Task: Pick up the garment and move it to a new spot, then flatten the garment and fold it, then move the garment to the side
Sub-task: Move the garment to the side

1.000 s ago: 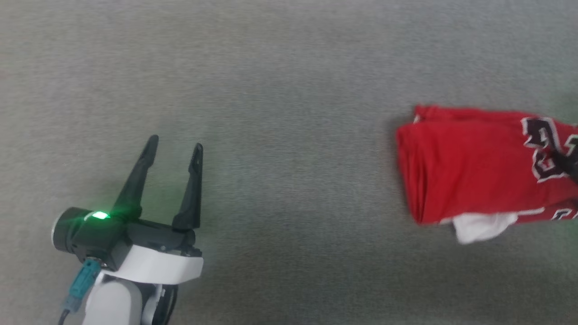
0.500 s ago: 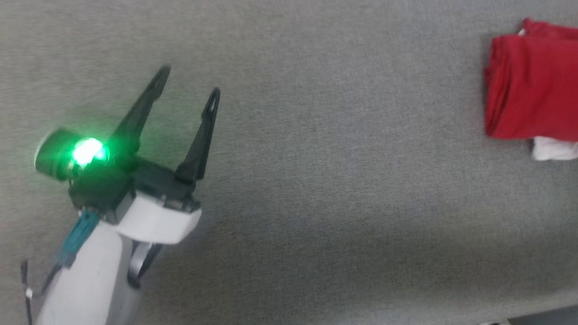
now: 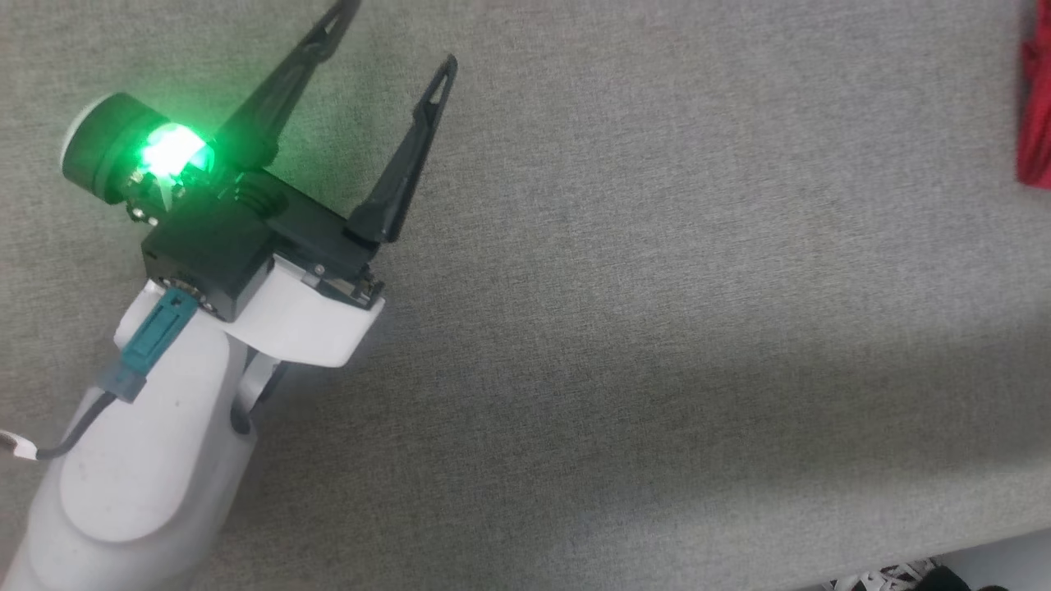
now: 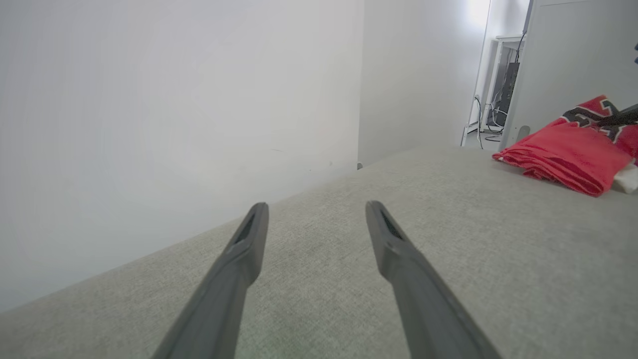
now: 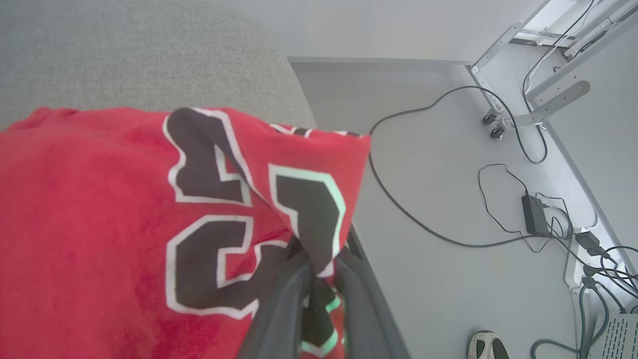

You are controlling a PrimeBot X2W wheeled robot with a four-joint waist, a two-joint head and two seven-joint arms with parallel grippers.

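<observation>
A: What is seen at the left?

B: The left pincer is held above the grey fabric surface. Its 2 dark fingers are spread wide and nothing is gripped between them. A green light is lit beside the finger base, and the white forearm is seen running down to the lower left corner of the head view. In the left wrist view a white wall is seen beyond the surface's far edge.

A: Where is the garment found?

B: The garment is found at the right edge of the surface, close to one of its rounded corners and well apart from the left pincer. It is folded into a thick red bundle. A bit of white lining is seen poking out on one side.

A: And the right pincer?

B: The right pincer is closed narrowly on a raised fold of the garment, where the black, white-outlined figures are printed. The pinched fold is lifted into a ridge above the rest of the cloth.

A: What is noted further right?

B: Past the surface's edge, a pale floor is seen with black cables, a power adapter and the toe of a white shoe.
</observation>
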